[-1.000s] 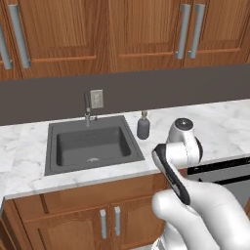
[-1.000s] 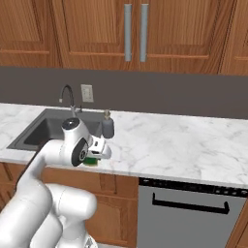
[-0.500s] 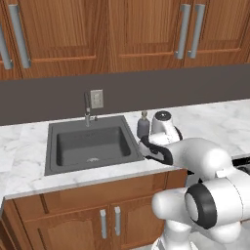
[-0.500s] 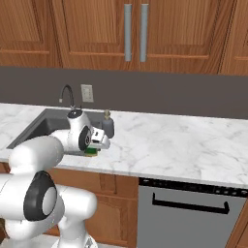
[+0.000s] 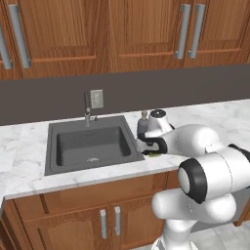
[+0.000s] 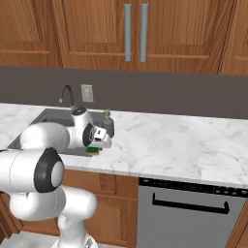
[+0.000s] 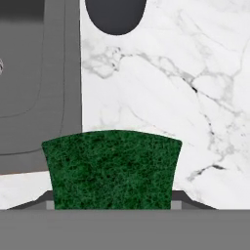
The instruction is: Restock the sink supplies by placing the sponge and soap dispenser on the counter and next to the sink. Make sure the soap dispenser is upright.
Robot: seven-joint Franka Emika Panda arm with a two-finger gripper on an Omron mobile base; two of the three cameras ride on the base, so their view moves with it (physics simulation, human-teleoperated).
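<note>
Since a second ago your arm has swung forward over the counter (image 6: 160, 140); the gripper (image 7: 112, 207) grasps the sponge (image 7: 112, 168) beside the sink (image 5: 88, 144). It's light, soft: pinch gently.

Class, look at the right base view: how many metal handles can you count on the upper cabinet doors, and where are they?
2. The handles stand upright side by side at the top centre, left handle and right handle, above the counter. Others may lie outside that view.
</note>
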